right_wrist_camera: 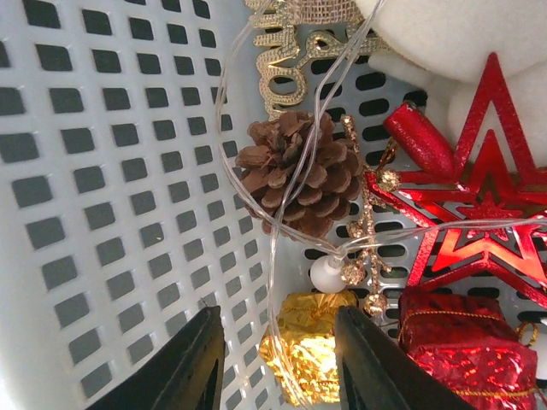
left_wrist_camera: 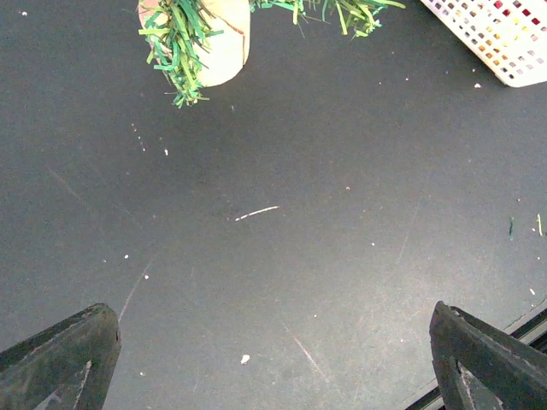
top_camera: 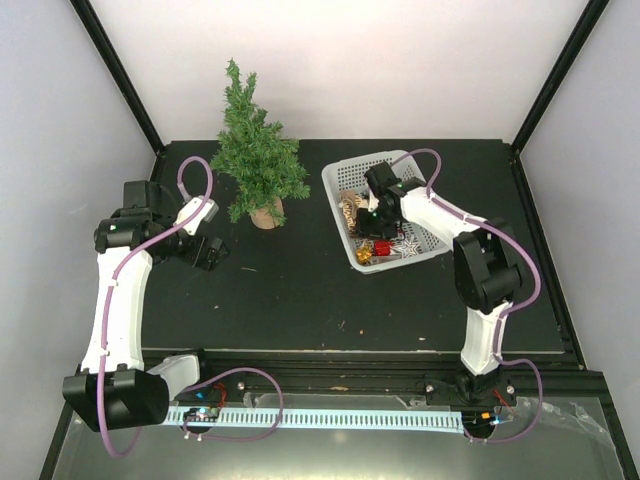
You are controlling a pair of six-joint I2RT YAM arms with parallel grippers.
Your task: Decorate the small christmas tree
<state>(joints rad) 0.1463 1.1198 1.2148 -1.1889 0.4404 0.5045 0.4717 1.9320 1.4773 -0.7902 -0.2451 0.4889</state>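
- white basket (top_camera: 360, 162): plastic, rectangular, walls a grid of square holes, floor of rounded oblong slots; sits on the right half of the black table (top_camera: 300, 290).
- In the basket, right wrist view: brown pine cone (right_wrist_camera: 291, 175) with woody open scales; gold glitter script ornament (right_wrist_camera: 286, 68) above it; red star (right_wrist_camera: 487, 213), a flat shiny cut-out of nested outlines; red foil gift box (right_wrist_camera: 466, 350) with thin gold cord; gold foil parcel (right_wrist_camera: 303, 346), crinkled; small white bead (right_wrist_camera: 326, 273); gold beaded sprig (right_wrist_camera: 367, 256); red glitter bulb shape (right_wrist_camera: 419, 141).
- Thin clear wire (right_wrist_camera: 256, 171) loops over the cone and the other pieces.
- Soft white shape at top right, only partly in frame, cannot tell what it is.
- right gripper (right_wrist_camera: 278, 367): down inside the basket, jaws at a middling gap, straddling the gold foil parcel. There is a gap on the left side, and I cannot tell if the right finger touches it. Nothing lifted.
- left gripper (left_wrist_camera: 273, 363): jaws fully wide, holding nothing, well above bare table.
- small christmas tree (top_camera: 255, 150): upright at the table's back, left of the basket and apart from it; bristly dark-green cone on a round light-wood stump (left_wrist_camera: 218, 43).
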